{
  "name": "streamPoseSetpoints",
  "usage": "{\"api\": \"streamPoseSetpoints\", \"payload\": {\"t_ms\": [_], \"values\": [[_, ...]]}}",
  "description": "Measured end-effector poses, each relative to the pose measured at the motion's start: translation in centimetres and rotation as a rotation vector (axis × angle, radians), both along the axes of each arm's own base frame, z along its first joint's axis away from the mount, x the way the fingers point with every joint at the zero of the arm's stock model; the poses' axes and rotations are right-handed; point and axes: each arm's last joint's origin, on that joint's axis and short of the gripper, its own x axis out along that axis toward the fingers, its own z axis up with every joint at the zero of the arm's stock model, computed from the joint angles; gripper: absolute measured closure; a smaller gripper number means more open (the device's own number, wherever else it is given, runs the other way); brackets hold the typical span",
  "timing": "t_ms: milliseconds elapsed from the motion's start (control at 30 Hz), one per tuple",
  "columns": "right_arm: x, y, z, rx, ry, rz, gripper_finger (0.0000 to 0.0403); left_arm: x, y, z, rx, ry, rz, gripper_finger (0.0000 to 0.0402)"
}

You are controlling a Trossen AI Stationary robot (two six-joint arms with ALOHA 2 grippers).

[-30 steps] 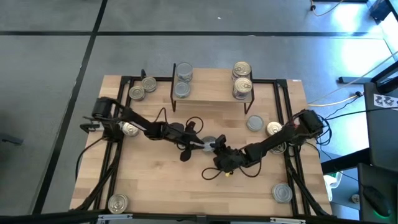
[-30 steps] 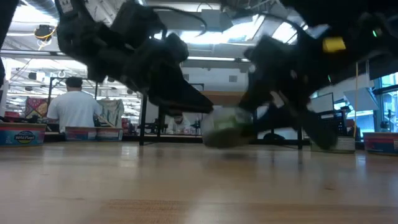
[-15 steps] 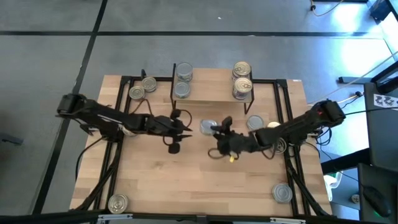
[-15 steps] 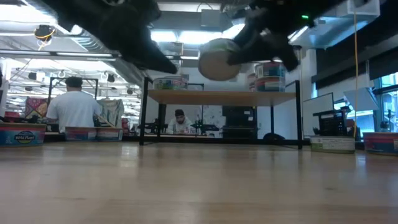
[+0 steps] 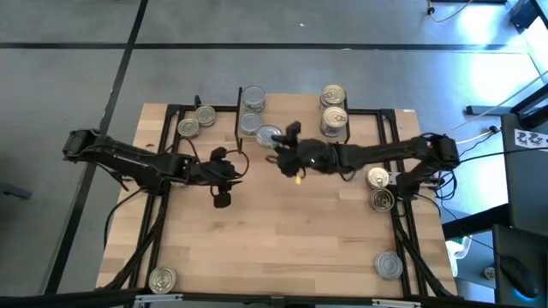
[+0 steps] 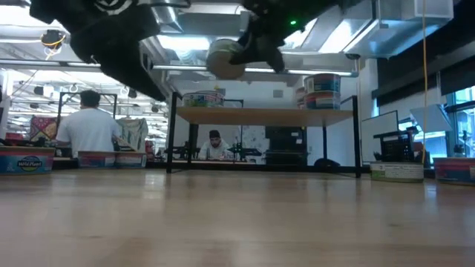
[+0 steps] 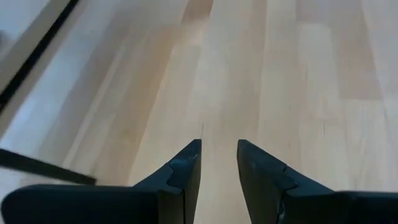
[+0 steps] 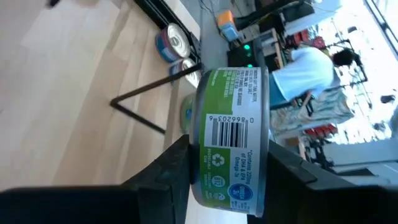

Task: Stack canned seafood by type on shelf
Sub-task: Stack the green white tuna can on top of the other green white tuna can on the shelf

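right gripper (image 5: pixel 276 147) clamping can (image 5: pixel 268 136), beside shelf (image 5: pixel 291 120) edge

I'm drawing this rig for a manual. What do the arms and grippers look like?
Both arms are slim, black and jointed, with loose black cables looping beside them. The left gripper has two flat, matte black fingers with angled, stepped tips. The right gripper has the same black fingers and a small yellow marking near its wrist.

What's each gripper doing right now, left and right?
Left gripper: open a little, holding nothing, over bare table.
Right gripper: shut on a green-labelled can, raised near the shelf.
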Motion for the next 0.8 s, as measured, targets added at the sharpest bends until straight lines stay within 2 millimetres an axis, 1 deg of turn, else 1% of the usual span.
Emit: {"api": "streamPoseSetpoints", "payload": {"t_ms": [200, 300, 433, 500, 567, 800], "values": [[3.1, -3.5, 0.4, -0.017, -0.024, 0.040, 0.0259, -1.0, 0.0, -1.5, -0.048, 0.026, 0.046, 0.0302], [4.5, -5.3, 0.0, -0.033, -0.025, 0.036, 0.0259, -1.2, 0.0, -1.9, -0.058, 0.034, 0.058, 0.0302], [5.6, -7.6, -0.7, -0.022, -0.014, 0.021, 0.0259, -1.2, 0.1, -2.0, -0.057, 0.038, 0.058, 0.0302], [5.7, -8.4, -1.3, -0.014, 0.003, 0.014, 0.0259, -1.2, 0.1, -1.9, -0.058, 0.034, 0.059, 0.0302], [5.9, -8.9, -1.9, -0.003, 0.013, 0.020, 0.0259, -1.2, 0.1, -2.0, -0.057, 0.041, 0.059, 0.0302], [5.9, -9.0, -1.9, 0.026, 0.001, 0.028, 0.0259, -1.2, 0.1, -2.0, -0.057, 0.038, 0.058, 0.0302]]}}
